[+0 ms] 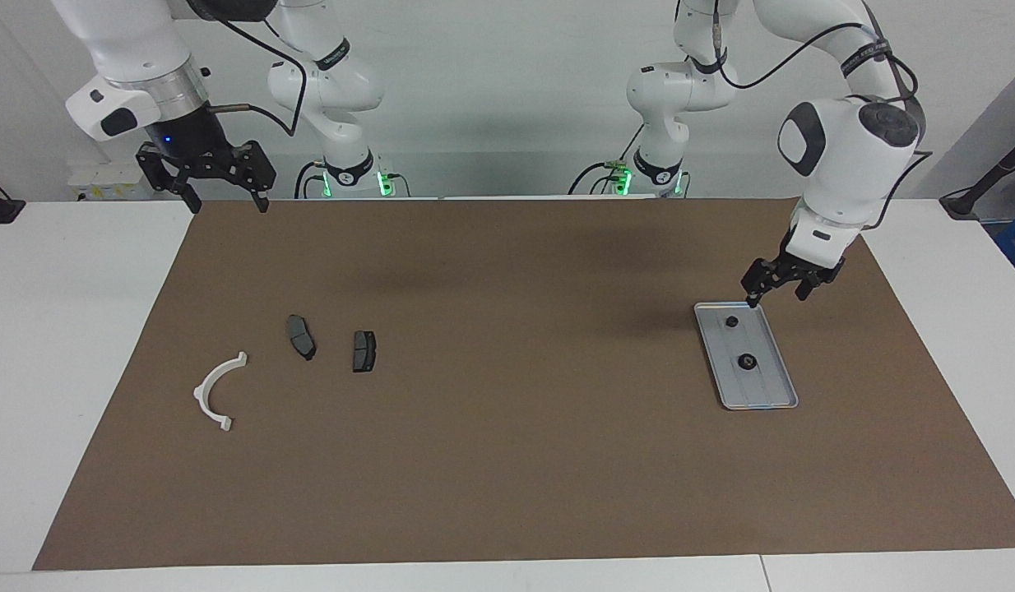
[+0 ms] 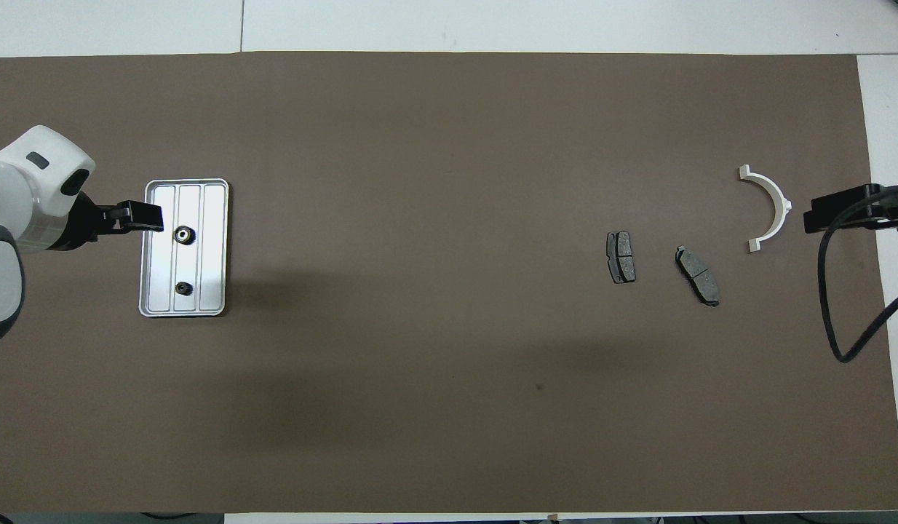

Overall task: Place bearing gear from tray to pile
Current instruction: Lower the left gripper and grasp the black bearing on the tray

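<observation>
The silver ridged tray (image 1: pixel 768 388) lies toward the left arm's end of the table and also shows in the overhead view (image 2: pixel 212 247). Two small dark bearing gears lie in it: one (image 1: pixel 747 361) (image 2: pixel 183 234) farther from the robots, one (image 1: pixel 731 321) (image 2: pixel 183 289) nearer. My left gripper (image 1: pixel 777 294) (image 2: pixel 140 217) is open and empty, well above the tray's edge. The pile, toward the right arm's end, is a white half-ring (image 1: pixel 201 393) (image 2: pixel 780 200) and two dark brake pads (image 1: pixel 301 336) (image 1: pixel 363 351). My right gripper (image 1: pixel 226 201) (image 2: pixel 853 209) is open, empty, raised, and waits over the table's right side.
A brown mat (image 1: pixel 507 460) covers most of the white table. The brake pads (image 2: pixel 621 257) (image 2: pixel 698 275) lie apart from each other, and the half-ring lies a little farther from the robots than they do. A black cable (image 2: pixel 838 320) hangs from the right arm.
</observation>
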Controlling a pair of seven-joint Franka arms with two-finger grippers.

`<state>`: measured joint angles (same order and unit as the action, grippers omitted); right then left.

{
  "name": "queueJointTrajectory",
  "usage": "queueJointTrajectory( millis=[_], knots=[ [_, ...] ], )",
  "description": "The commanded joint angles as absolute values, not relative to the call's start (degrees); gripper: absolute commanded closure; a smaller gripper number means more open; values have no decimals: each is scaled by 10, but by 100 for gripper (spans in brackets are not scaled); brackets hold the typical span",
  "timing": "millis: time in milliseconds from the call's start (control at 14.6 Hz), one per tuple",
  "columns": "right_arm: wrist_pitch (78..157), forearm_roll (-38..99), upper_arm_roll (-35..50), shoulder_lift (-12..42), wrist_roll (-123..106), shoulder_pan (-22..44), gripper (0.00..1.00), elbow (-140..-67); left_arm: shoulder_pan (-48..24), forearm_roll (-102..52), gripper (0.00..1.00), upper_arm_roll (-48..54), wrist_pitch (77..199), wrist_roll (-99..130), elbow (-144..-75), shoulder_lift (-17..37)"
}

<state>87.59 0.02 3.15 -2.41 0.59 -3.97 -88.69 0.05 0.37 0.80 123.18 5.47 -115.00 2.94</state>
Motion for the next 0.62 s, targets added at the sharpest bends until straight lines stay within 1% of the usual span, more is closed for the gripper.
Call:
queueJointTrajectory(
  millis=[0, 69, 137, 206, 343, 548],
  knots=[
    [885, -5, 36, -27, 11, -40, 0, -892, 11, 2, 5, 8, 1274, 41, -1166, 69],
    [886, -4, 37, -27, 12, -40, 0, -892, 11, 2, 15, 8, 1277, 41, -1160, 88],
    [897, -4, 38, -27, 11, -39, 0, -893, 11, 2, 23, 8, 1279, 41, -1153, 103],
    [930, -4, 40, -26, 9, -39, 0, -894, 11, 2, 31, 8, 1289, 41, -1149, 117],
    [941, -4, 40, -25, 6, -39, 0, -894, 11, 1, 38, 8, 1318, 42, -1147, 142],
    [931, -4, 40, -27, 7, -40, 0, -897, 12, 1, 38, 8, 1341, 42, -1136, 163]
  ],
)
